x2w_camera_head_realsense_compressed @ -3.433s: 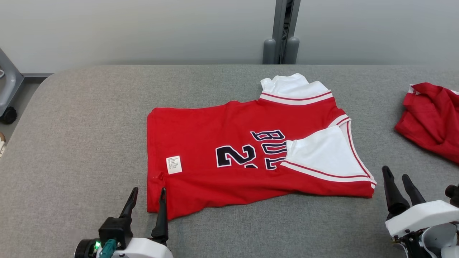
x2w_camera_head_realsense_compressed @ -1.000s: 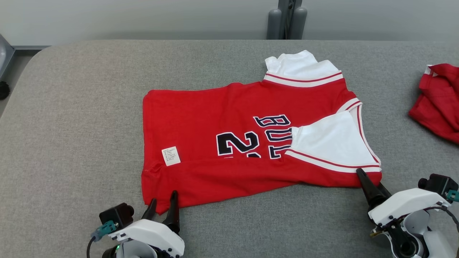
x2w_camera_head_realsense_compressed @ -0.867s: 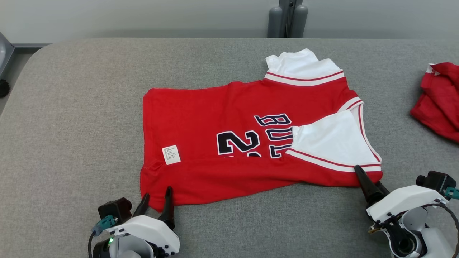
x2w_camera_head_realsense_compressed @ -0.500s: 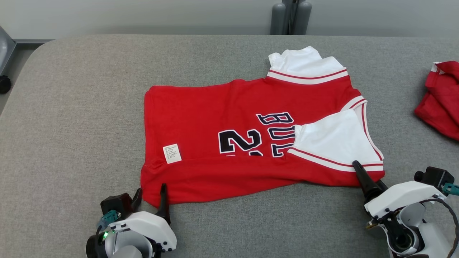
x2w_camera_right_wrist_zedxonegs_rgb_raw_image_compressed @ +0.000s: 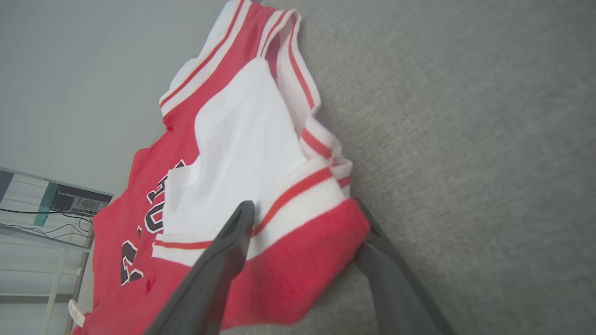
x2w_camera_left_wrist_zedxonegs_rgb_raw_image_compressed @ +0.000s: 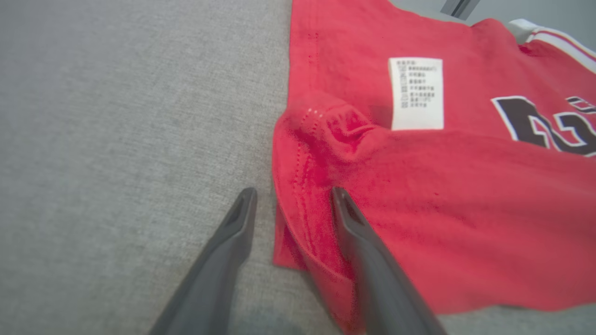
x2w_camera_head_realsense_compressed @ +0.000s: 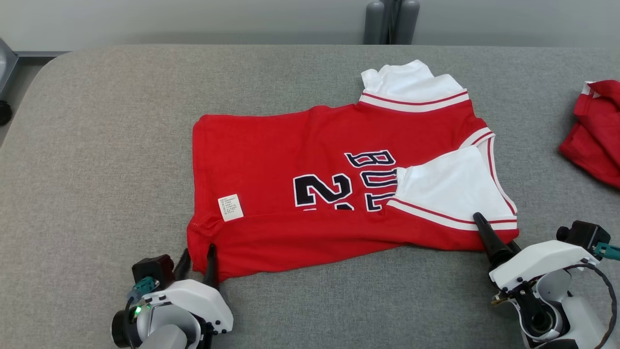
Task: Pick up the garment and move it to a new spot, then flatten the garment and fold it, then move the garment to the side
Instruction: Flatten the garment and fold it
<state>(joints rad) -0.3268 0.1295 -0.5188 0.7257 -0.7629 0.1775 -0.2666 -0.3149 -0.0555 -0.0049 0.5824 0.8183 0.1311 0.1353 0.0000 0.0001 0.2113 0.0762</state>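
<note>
The garment (x2w_camera_head_realsense_compressed: 310, 160) is a red jersey with dark lettering and white sleeves, lying flat on the grey table (x2w_camera_head_realsense_compressed: 97, 145) with its near strip folded over. My left gripper (x2w_camera_head_realsense_compressed: 198, 248) stands open at the near left hem corner. In the left wrist view, one finger rests on the red cloth (x2w_camera_left_wrist_zedxonegs_rgb_raw_image_compressed: 419, 209) and the other on the table, so my left gripper (x2w_camera_left_wrist_zedxonegs_rgb_raw_image_compressed: 291, 197) straddles the hem edge. My right gripper (x2w_camera_head_realsense_compressed: 494, 232) is open at the near right corner. In the right wrist view, my right gripper (x2w_camera_right_wrist_zedxonegs_rgb_raw_image_compressed: 302, 207) has one finger over the white sleeve (x2w_camera_right_wrist_zedxonegs_rgb_raw_image_compressed: 242, 153) and the other beneath the red edge.
A second red garment (x2w_camera_head_realsense_compressed: 593, 131) lies crumpled at the table's right edge. A grey post (x2w_camera_head_realsense_compressed: 391, 19) stands behind the table. The table's rounded left corner drops to the floor near a dark wheeled base (x2w_camera_head_realsense_compressed: 5, 111). A shelf with equipment (x2w_camera_right_wrist_zedxonegs_rgb_raw_image_compressed: 70, 200) shows in the right wrist view.
My left gripper has slid left along the hem and now straddles the corner. My right gripper has pushed slightly farther onto the sleeve corner. The head camera has shifted a little.
</note>
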